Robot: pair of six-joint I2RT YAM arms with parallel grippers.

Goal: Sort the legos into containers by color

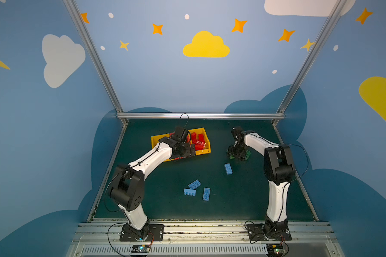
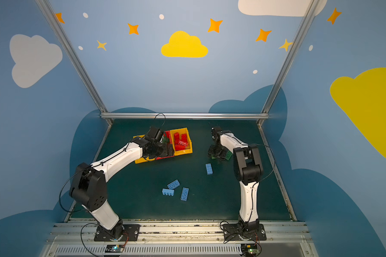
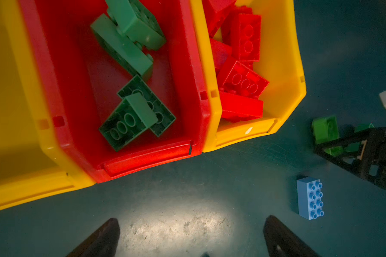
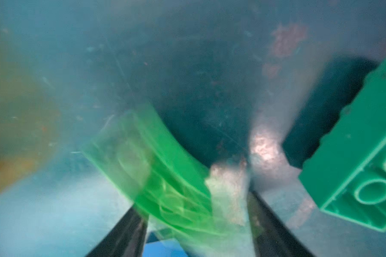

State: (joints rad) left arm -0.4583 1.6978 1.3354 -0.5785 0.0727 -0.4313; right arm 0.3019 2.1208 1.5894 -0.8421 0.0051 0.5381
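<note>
Three joined containers stand at the back left: a yellow bin [image 3: 9, 111] with no bricks showing in it, a red bin [image 3: 143, 155] with green legos [image 3: 125, 49], and a yellow bin [image 3: 283, 66] with red legos [image 3: 243, 77]. My left gripper [image 3: 191, 224] hangs open over bare mat just in front of the red bin. My right gripper [image 4: 197, 227] is down at two green legos [image 1: 246, 154] on the right. A blurred green brick [image 4: 165, 178] lies between its fingers against one of them, with a gap to the other. A second green brick [image 4: 354, 166] sits beside it. Several blue legos [image 1: 194, 184] lie loose.
One blue brick [image 1: 228, 168] lies just in front of the right gripper; the others cluster near the table's front middle [image 1: 206, 194]. Metal frame rails [image 1: 198, 115] border the dark green mat.
</note>
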